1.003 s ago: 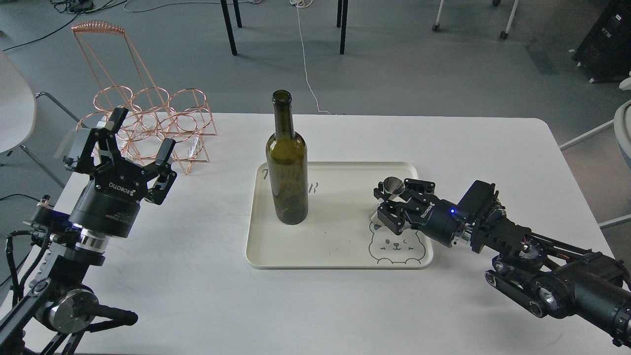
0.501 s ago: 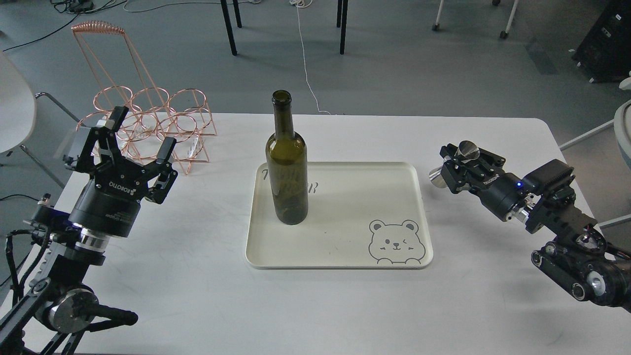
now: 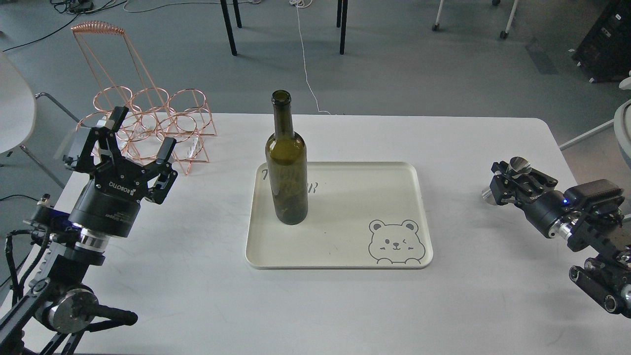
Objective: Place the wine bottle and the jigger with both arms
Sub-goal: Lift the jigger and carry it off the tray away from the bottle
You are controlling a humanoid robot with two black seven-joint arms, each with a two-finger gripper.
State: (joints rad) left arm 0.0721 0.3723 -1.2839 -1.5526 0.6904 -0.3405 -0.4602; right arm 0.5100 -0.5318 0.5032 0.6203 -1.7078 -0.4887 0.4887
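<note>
The dark olive-green wine bottle (image 3: 287, 162) stands upright on the left part of a cream tray (image 3: 345, 217). The small silver jigger (image 3: 517, 166) sits between the fingers of my right gripper (image 3: 510, 183), which is shut on it at the table's right side, well clear of the tray. My left gripper (image 3: 129, 143) is open and empty at the table's left, fingers spread and pointing up, in front of the copper rack.
A copper wire bottle rack (image 3: 148, 118) stands at the table's back left. The tray has a bear drawing (image 3: 397, 241) at its front right corner. The white table (image 3: 320, 305) is edged by chairs at both sides, with chair legs and cables beyond.
My right gripper has carried the jigger off the tray's right part and out to the right side of the table. The left arm and the bottle have not moved.
</note>
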